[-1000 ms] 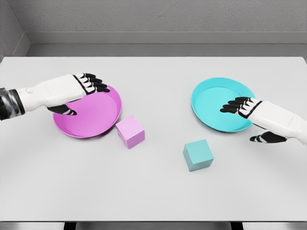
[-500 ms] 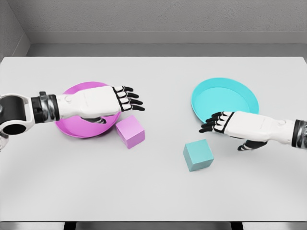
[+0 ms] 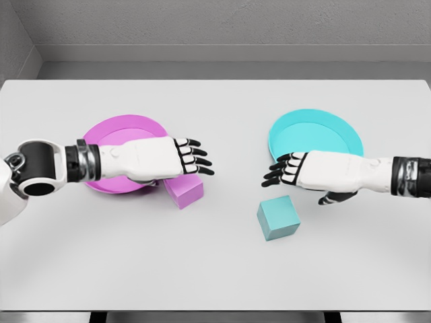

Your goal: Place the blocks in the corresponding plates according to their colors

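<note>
Nearest me I see the teal block (image 3: 278, 217) alone on the table (image 3: 215, 269). Past it, my left hand (image 3: 176, 157) hovers over the pink block (image 3: 186, 189), fingers spread, holding nothing. My right hand (image 3: 291, 170) is likewise open and empty. Behind them sit the pink plate (image 3: 114, 131) and teal plate (image 3: 316, 130).

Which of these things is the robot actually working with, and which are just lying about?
Part of the job:
pink block
teal block
pink plate
teal plate
left robot hand
right robot hand

Just there:
only the white table beneath them
</note>
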You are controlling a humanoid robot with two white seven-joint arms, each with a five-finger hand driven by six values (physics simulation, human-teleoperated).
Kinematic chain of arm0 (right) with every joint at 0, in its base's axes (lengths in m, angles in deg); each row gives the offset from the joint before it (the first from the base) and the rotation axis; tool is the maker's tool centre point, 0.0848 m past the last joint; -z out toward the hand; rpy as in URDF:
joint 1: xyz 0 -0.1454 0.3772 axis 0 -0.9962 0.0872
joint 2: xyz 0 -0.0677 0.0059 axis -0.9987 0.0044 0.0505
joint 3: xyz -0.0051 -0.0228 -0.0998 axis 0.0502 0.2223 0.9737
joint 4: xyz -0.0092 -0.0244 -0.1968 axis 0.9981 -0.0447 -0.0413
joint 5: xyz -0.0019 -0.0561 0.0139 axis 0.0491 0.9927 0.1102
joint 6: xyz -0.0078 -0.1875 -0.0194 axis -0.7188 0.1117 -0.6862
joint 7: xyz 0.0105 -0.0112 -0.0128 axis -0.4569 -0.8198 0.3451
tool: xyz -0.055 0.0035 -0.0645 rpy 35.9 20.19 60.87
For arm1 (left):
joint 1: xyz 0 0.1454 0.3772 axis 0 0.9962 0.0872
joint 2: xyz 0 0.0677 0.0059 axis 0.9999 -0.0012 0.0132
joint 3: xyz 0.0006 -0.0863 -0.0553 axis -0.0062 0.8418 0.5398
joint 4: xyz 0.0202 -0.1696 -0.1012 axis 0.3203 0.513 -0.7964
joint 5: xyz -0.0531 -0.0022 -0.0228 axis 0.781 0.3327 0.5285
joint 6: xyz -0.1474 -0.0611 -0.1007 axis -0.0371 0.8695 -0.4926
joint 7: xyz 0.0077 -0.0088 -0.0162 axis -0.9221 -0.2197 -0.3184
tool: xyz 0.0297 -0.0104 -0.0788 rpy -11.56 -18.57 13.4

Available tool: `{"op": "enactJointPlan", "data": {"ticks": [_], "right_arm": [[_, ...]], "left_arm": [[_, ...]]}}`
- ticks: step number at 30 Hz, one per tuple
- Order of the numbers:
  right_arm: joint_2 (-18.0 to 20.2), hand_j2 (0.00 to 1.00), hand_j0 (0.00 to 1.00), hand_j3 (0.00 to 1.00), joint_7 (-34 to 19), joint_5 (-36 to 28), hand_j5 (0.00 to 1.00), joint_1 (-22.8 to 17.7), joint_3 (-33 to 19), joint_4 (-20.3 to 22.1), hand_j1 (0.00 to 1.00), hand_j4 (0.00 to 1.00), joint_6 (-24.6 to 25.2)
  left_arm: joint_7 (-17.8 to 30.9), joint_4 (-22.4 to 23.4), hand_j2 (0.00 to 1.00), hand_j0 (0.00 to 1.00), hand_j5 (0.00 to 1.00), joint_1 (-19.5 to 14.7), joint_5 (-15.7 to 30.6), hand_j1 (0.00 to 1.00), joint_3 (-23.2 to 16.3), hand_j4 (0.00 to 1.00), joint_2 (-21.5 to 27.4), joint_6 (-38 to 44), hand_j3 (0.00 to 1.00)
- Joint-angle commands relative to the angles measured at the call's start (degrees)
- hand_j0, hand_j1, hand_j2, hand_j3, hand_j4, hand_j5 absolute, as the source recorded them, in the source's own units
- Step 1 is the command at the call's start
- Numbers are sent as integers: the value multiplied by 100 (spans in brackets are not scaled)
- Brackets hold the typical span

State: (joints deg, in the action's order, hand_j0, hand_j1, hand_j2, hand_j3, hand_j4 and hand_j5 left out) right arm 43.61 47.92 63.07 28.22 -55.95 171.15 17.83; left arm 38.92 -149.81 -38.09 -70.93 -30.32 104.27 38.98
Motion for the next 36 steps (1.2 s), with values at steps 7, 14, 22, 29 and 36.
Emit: {"op": "enactJointPlan", "data": {"ticks": [7,14,22,29,36], "right_arm": [[-101,100,100,100,-4,-33,100,53,260,1,100,100,14],[-101,100,100,100,-4,-33,100,53,400,1,100,100,14],[-242,100,100,100,-4,-33,100,167,682,1,100,100,14],[-277,100,100,100,-4,-33,100,202,814,1,100,100,14],[-277,95,95,95,-4,-6,95,202,849,-7,95,95,14]], "left_arm": [[-1,4,100,100,100,-9,-280,100,-151,100,-46,9,100],[86,-5,100,100,100,-44,-324,100,-291,100,-169,9,100],[95,-14,100,100,100,-44,-350,100,-362,100,-160,9,100],[95,-84,87,87,87,-123,-517,87,-450,87,-143,9,87],[122,-102,79,79,79,-132,-711,79,-538,79,-125,9,79]]}}
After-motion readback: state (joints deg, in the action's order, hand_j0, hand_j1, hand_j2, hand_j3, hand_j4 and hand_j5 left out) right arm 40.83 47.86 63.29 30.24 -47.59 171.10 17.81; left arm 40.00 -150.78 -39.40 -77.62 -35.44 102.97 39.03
